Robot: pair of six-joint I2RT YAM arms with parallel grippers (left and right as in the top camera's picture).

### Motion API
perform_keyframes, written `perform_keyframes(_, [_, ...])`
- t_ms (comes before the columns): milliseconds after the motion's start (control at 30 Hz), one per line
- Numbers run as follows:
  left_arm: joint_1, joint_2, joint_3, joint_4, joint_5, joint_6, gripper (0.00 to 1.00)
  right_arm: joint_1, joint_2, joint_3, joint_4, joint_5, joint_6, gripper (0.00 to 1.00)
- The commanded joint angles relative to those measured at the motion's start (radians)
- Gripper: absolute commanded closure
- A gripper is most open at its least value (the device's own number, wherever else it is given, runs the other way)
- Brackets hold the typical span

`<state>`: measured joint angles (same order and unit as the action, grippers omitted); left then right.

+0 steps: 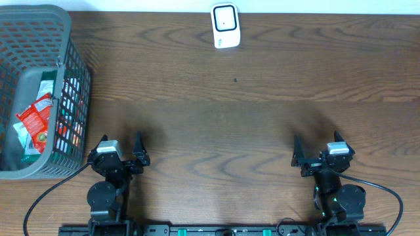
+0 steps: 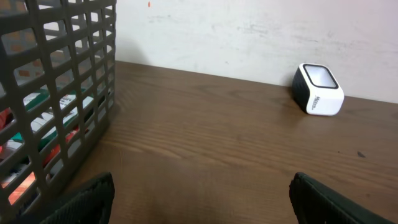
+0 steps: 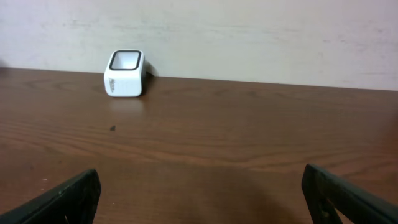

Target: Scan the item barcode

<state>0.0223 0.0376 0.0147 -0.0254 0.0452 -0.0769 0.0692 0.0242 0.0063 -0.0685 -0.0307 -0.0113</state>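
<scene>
Grey basket [image 1: 73, 85] of red packets [image 1: 34, 121], overhead and left-wrist views only

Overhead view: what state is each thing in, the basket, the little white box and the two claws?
basket: upright, holding packets.
packets: lying inside the basket.
barcode scanner: standing upright, nothing held before it.
left gripper: open, empty.
right gripper: open, empty.

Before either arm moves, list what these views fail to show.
Barcodes on the packets in the basket: too small overhead; the mesh wall screens them in the left wrist view.
Basket's left side: cut by the overhead frame edge.
The scanner's side lettering: too blurred in both wrist views.
</scene>
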Motion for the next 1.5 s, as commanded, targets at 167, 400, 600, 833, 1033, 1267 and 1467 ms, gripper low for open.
perform_keyframes(167, [-0.003,0.001,-0.011,-0.046,-0.046,0.013,0.09,-0.010,0.002,-0.001,-0.004,-0.004,-0.012,0.01])
perform_keyframes(400, [-0.003,0.001,-0.011,-0.024,-0.050,0.013,0.09,-0.010,0.002,-0.001,-0.004,-0.004,-0.012,0.01])
perform_keyframes(600, [-0.003,0.002,-0.011,-0.020,0.051,0.013,0.09,-0.010,0.002,-0.001,-0.004,-0.004,-0.012,0.01])
perform_keyframes(833, [-0.004,0.003,0.079,-0.044,0.303,-0.150,0.09,-0.010,0.002,-0.001,-0.004,-0.004,-0.012,0.01])
perform_keyframes(1033, [-0.004,0.101,0.399,-0.332,0.307,-0.168,0.09,-0.010,0.002,-0.001,-0.004,-0.004,-0.012,0.01])
perform_keyframes(1267, [-0.004,0.472,0.963,-0.688,0.305,-0.134,0.09,-0.010,0.002,-0.001,-0.004,-0.004,-0.012,0.01])
perform_keyframes(1467, [-0.004,0.992,1.648,-1.071,0.304,0.005,0.01,-0.010,0.002,-0.001,-0.004,-0.004,-0.012,0.01])
